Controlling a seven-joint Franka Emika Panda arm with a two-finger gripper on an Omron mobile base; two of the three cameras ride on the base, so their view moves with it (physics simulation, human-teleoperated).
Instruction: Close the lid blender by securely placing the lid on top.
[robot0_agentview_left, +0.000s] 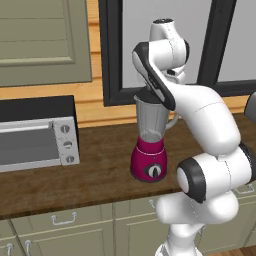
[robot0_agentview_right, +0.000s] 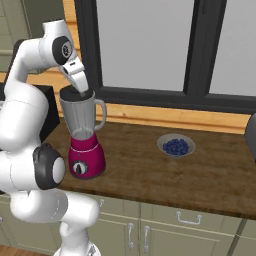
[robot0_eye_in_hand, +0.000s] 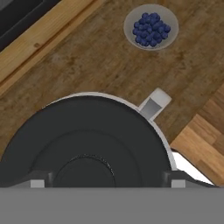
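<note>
One blender stands on the wooden surface, one dark lid seated on its jar. Jaws spread wide just above the lid, gripping nothing. One blueberry bowl at 1 o'clock in the hand view. One toaster oven at the blender's 9 o'clock.

We see a silver toaster oven at the wooden counter's left end. A bowl of blueberries sits farther right, below the dark-framed window.

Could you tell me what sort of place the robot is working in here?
A simulated home kitchen, most likely: a wooden countertop over drawer cabinets carries a magenta blender, a silver toaster oven and a bowl of blueberries below a window.
</note>
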